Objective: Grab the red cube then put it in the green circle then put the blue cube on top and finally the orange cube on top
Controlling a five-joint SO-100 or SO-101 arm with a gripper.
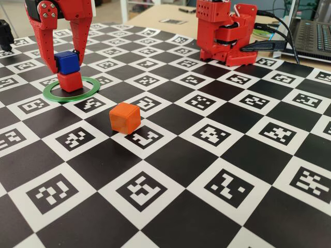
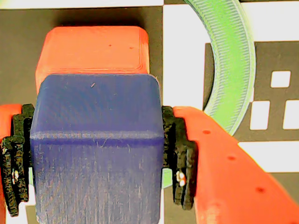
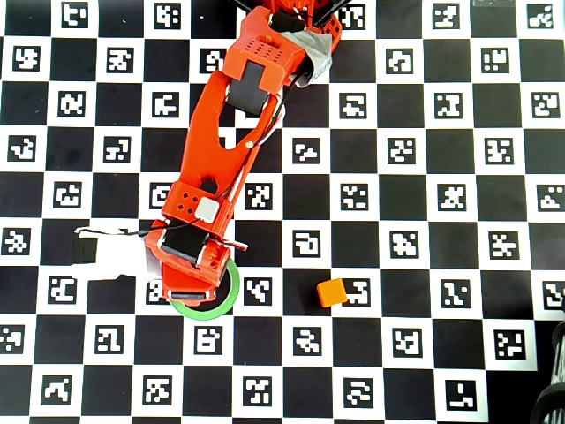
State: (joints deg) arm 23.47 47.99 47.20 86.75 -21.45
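Note:
The red cube (image 1: 70, 81) stands inside the green circle (image 1: 96, 86), a thin flat ring on the checkered mat. The blue cube (image 1: 66, 61) sits on top of it, turned slightly, with my gripper (image 1: 66, 64) shut on its sides. The wrist view shows the blue cube (image 2: 98, 140) clamped between the black pads (image 2: 180, 154), the red cube (image 2: 93, 49) just below it, and part of the green circle (image 2: 233, 70) at the right. The orange cube (image 1: 124, 117) lies alone on the mat, nearer the camera and right of the ring. From overhead the arm (image 3: 221, 159) hides both stacked cubes.
The arm's red base (image 1: 227, 31) stands at the back right, with cables and a laptop (image 1: 310, 36) beyond it. A black object (image 1: 5, 33) sits at the far left edge. In the overhead view the orange cube (image 3: 332, 291) lies right of the ring (image 3: 231, 291).

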